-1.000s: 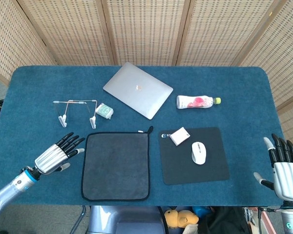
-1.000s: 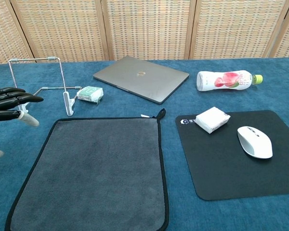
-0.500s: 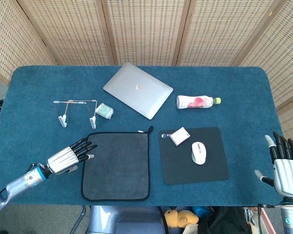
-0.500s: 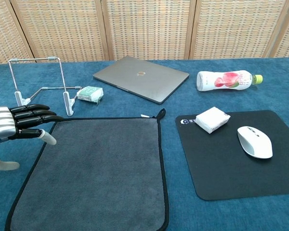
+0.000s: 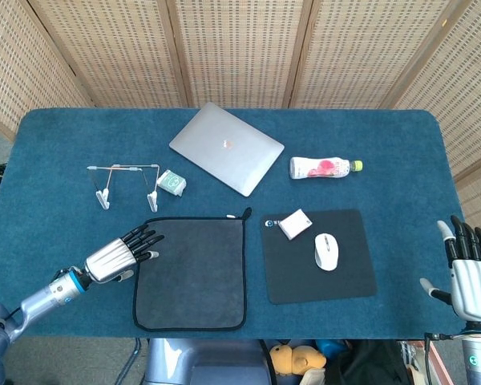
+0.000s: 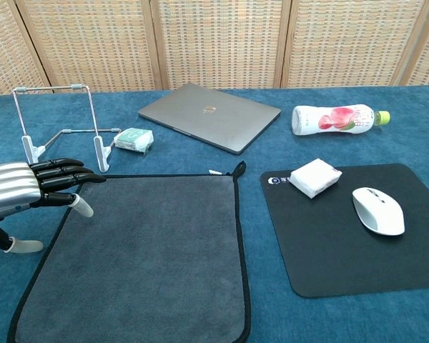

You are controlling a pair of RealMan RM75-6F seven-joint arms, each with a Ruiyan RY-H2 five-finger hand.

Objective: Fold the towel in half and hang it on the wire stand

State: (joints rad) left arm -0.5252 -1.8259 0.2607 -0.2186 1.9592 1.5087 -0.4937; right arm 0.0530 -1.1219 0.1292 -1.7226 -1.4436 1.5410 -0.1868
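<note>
- The left hand (image 5: 119, 254) hovers at the towel's left edge, fingers straight, slightly apart and holding nothing; the fingertips (image 6: 86, 176) reach just over the far-left corner of the black hem.
- The towel (image 5: 192, 271) lies flat and unfolded on the near part of the blue surface (image 5: 56, 152), its near edge close to the surface's front edge and its hanging loop at the far-right corner.
- The wire stand (image 5: 127, 184) stands upright just beyond the left hand, with a small green packet (image 5: 171, 183) beside its right foot.
- Open blue cloth stretches left of the stand and the hand to the surface's left edge.
- A narrow blue strip separates the towel's right edge from the black mouse pad (image 5: 317, 256), which carries a white mouse (image 5: 326, 251) and a small white box (image 5: 295, 224).
- A closed laptop (image 5: 226, 147) and a bottle (image 5: 324, 167) on its side lie farther back.
- The right hand (image 5: 467, 277) is raised at the near-right corner, off the surface's edge, fingers apart and empty.
</note>
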